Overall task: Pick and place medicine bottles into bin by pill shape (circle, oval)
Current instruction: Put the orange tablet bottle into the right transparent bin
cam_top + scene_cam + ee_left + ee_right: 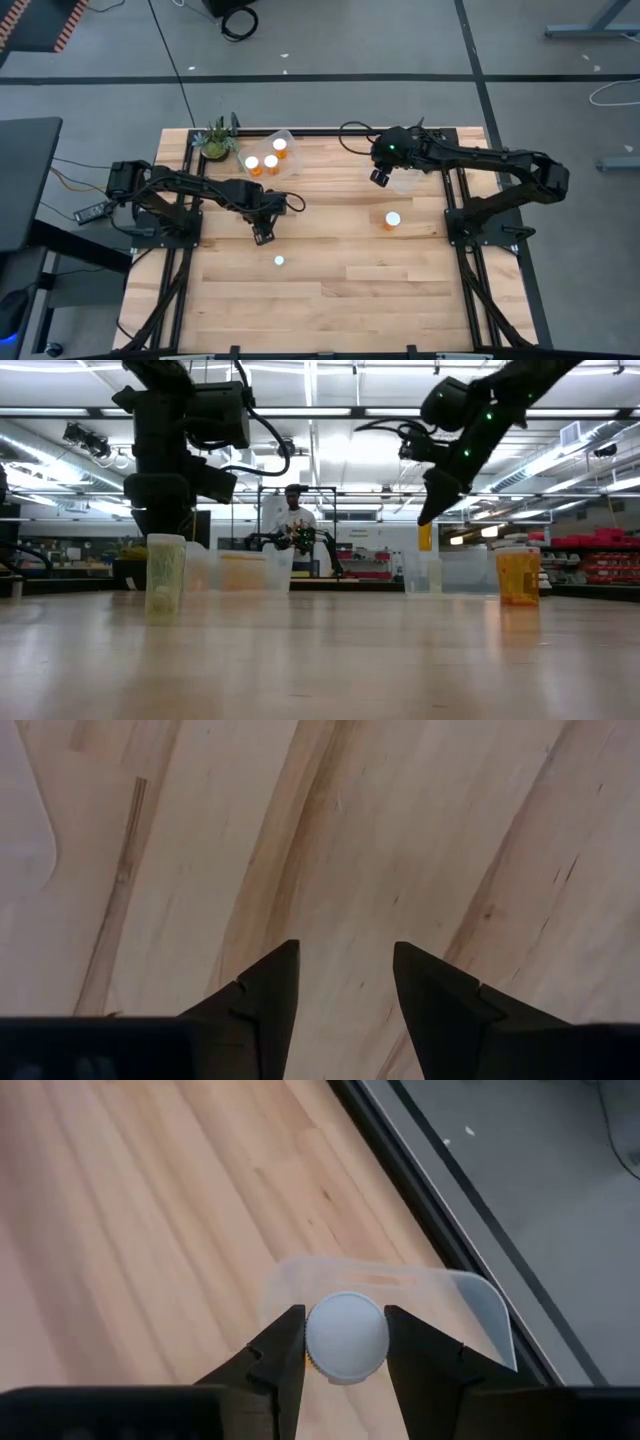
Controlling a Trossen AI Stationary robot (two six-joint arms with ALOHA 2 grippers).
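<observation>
Clamped on a white-capped medicine bottle [346, 1336], the right gripper [346, 1342] hangs above the clear bin [470, 1305] at the far right of the table [330, 290], close to the far edge. In the right wrist view the cap sits snug between both fingers with the bin's rim just past it. Over on the left, the left gripper [345, 982] has its jaws apart with nothing between them, just bare wood underneath, hovering near the middle-left of the table.

Where the rest sits: three bottles [264, 160] are already in the other clear bin [285, 137] at the far left, next to a little green plant [216, 138]. One orange bottle [392, 220] stands on the table right of centre, and a tiny bottle [279, 261] sits nearer the front, just near of the left gripper.

My take on doing this step well: get the bottle fully over the inside of the bin before letting go, not over the rim, since from the wrist view it looks close to the wall. Lower it a bit first so it doesn't bounce or tip out, then open smoothly and lift straight up. I can't read the pill shape from here, so whether this is the correct bin is anyone's guess.
</observation>
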